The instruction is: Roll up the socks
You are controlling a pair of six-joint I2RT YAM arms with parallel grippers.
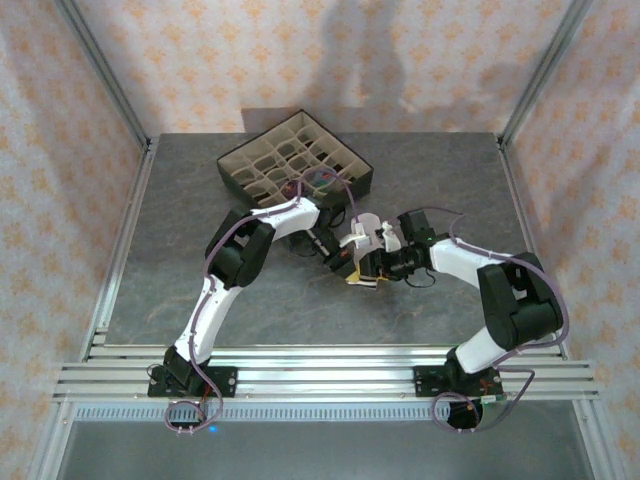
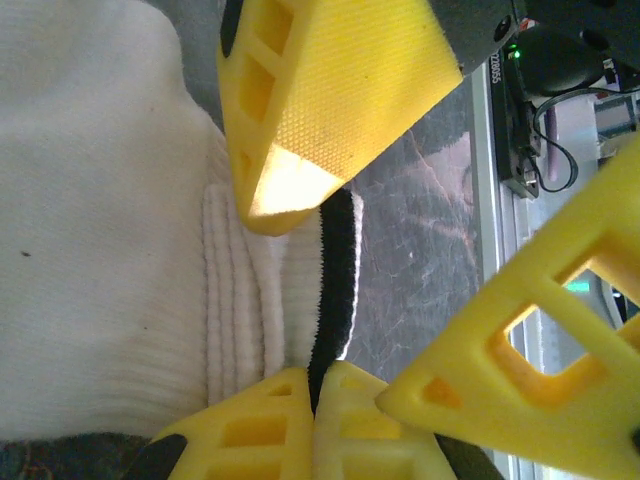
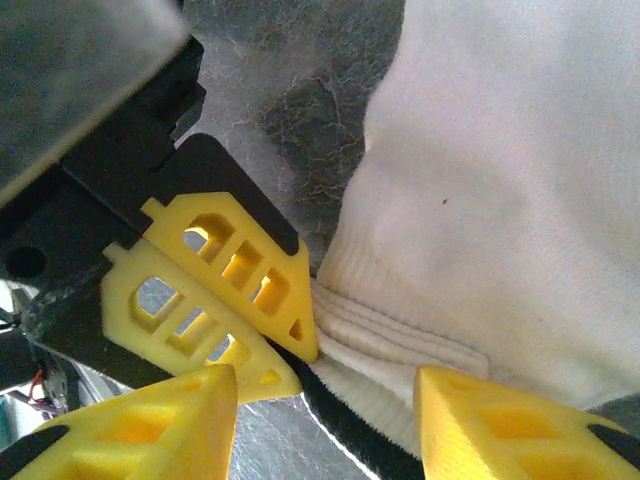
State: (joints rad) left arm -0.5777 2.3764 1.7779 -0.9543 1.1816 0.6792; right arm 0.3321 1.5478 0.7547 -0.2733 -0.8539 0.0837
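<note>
Both arm bases sit on a metal rail (image 1: 320, 378) at the near edge of the grey table (image 1: 150, 290). From there the arms reach inward and meet over the middle of the table.

The white sock (image 2: 100, 200) is at that spot. Its ribbed cuff is edged with a black stripe (image 2: 340, 260).

The left gripper (image 2: 315, 388) has its yellow fingers pressed together on the cuff, with the black stripe pinched between the tips. The right wrist view shows the same fingers closed on the cuff's edge.

The right gripper (image 3: 325, 375) is partly open and holds nothing, with one finger on each side of the cuff. In the left wrist view, one of its fingers hangs over the ribbing and the other stands off to the side above bare table. I cannot tell whether either one touches the fabric.

A small white label (image 2: 497, 70) sits on the dark body behind those fingers. Its print is turned sideways and too blurred to read. A green light (image 2: 515, 48) glows just beside it.

Farther back a dark box (image 1: 235, 180) of beige grid compartments stands skewed on the table, just behind the left arm's wrist. Something coloured lies in one of its nearer compartments, too small to tell what it is.

Beyond the table stand walls (image 1: 300, 50) papered in a pale orange repeating pattern.
</note>
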